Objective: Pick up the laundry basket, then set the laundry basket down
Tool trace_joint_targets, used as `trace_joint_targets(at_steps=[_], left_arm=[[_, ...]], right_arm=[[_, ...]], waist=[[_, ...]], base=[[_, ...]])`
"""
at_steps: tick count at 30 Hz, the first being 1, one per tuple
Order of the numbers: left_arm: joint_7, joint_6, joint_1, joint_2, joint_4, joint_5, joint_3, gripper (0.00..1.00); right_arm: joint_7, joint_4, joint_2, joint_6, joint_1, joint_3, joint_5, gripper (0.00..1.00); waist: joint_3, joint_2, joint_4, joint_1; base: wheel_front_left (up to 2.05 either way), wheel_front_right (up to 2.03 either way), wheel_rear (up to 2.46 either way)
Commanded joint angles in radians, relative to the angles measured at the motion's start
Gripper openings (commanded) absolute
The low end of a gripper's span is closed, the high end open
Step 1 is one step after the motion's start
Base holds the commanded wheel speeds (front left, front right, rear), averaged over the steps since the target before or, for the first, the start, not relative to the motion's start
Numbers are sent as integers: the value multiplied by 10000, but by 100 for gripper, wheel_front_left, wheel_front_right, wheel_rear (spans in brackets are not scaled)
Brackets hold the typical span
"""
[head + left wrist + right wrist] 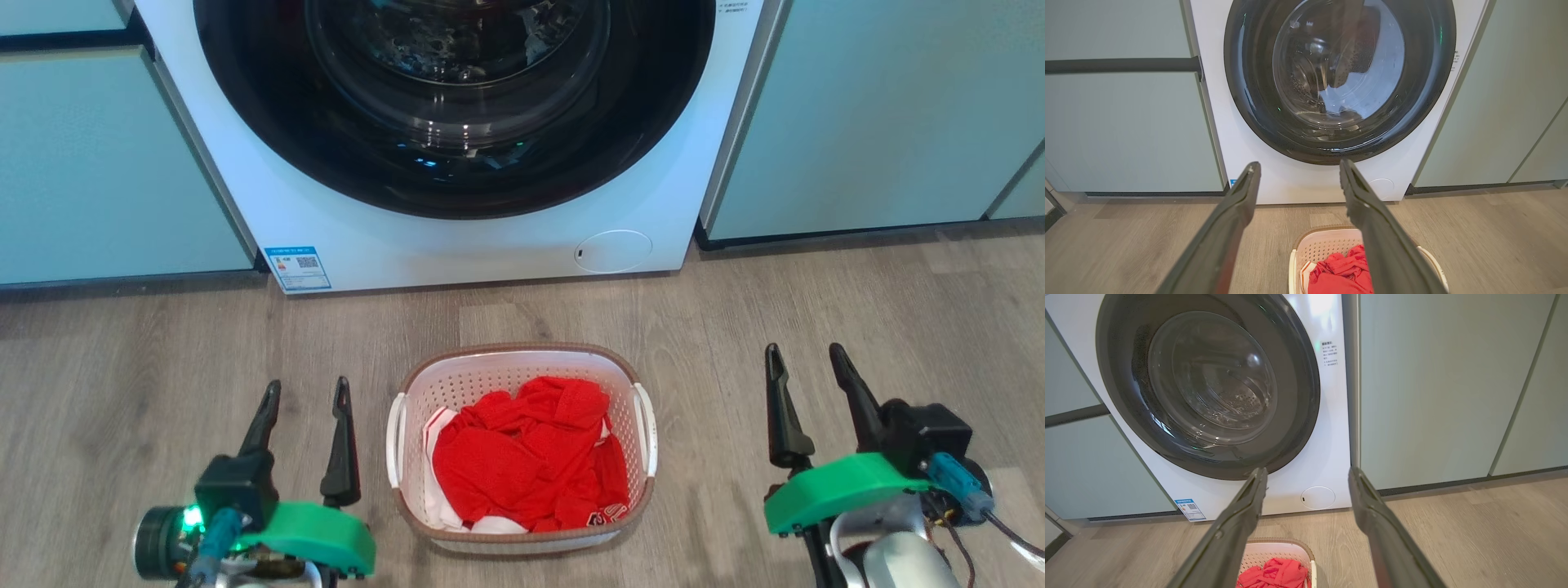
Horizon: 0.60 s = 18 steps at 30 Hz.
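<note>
The laundry basket (522, 367), white perforated plastic with a brown rim and white side handles, sits on the wooden floor in front of the washing machine. Red clothes (526, 457) fill it. My left gripper (306, 390) stands open to the basket's left, apart from the left handle (396, 441). My right gripper (804, 355) stands open well to the basket's right, clear of the right handle (647, 429). The left wrist view has the basket (1323, 245) low between my open fingers (1237, 208). In the right wrist view the basket (1274, 551) lies at the bottom edge.
A white front-loading washing machine (490, 245) with a dark round door, shut, stands just behind the basket. Pale green cabinets (865, 122) flank it on both sides. Bare wood floor (898, 310) stretches to the left and right of the basket.
</note>
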State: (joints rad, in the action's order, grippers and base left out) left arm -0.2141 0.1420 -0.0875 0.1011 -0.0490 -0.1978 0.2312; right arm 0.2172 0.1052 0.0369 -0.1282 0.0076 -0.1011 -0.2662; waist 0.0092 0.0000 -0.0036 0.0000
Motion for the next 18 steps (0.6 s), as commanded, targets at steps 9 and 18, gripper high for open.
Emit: trace_joint_targets(at_steps=[9, 18], left_arm=[[-409, -108, 180, -4, 457, 1171, -220, 100], [-477, -304, 145, -152, 447, 1483, -401, 100]], right_arm=[[379, -586, 130, -25, -219, -405, 1263, 100], [446, -602, 133, -25, -217, -430, 1522, 100]], waist=[[25, 0, -7, 0], [55, 0, -8, 0]], base=[[0, 0, 0], [0, 0, 0]])
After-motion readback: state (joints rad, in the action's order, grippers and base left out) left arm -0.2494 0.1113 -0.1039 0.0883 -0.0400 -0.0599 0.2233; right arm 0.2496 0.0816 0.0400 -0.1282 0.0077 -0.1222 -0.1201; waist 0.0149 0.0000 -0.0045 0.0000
